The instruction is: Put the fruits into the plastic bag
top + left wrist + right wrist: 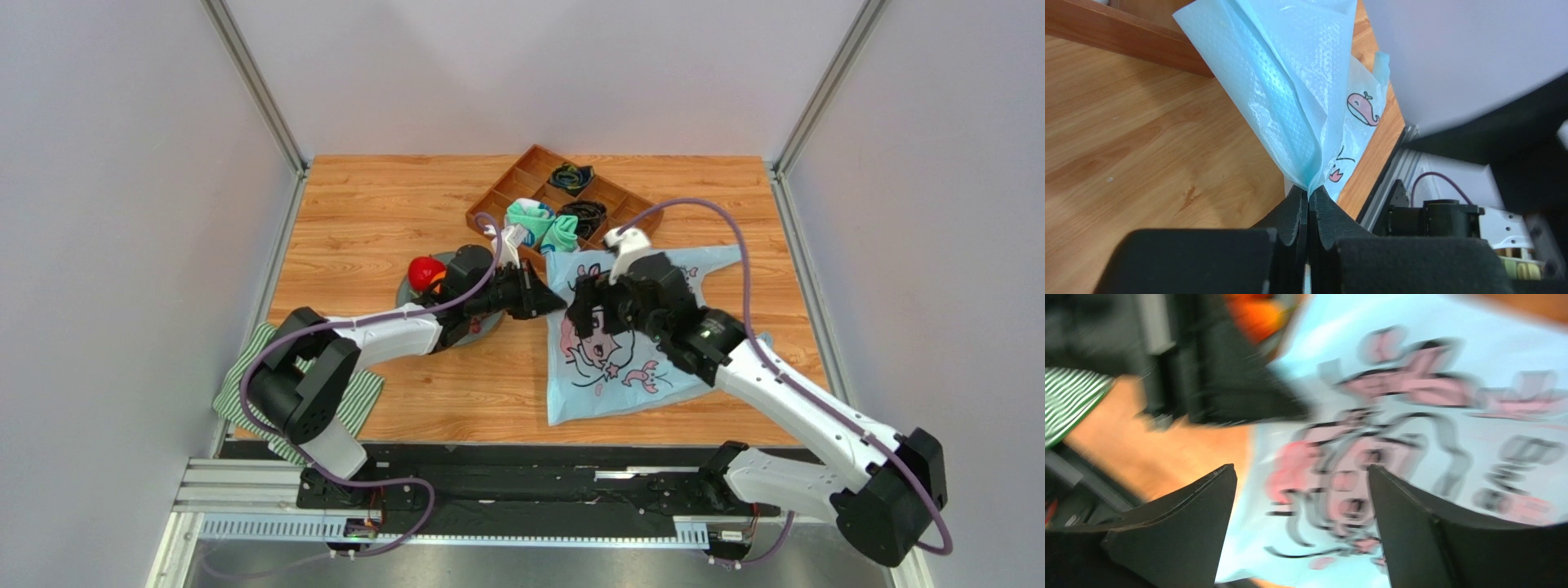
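The light-blue plastic bag (pixel 638 337) with the cartoon girl lies on the wooden table at centre right. My left gripper (pixel 548 298) is shut on the bag's left edge; the left wrist view shows the blue film (pixel 1296 104) pinched between the black fingertips (pixel 1308 195). My right gripper (pixel 586 298) is open and empty, hovering over the bag's printed face (pixel 1364 453), close to the left gripper. A red apple (pixel 426 272) sits on the grey plate (pixel 415 298), mostly hidden by the left arm. An orange fruit (pixel 1254 315) shows blurred in the right wrist view.
A wooden tray (pixel 505 186) with teal cloth (pixel 540 223) and dark cables stands behind the bag. A green-striped cloth (pixel 356 402) lies at the near left under the left arm.
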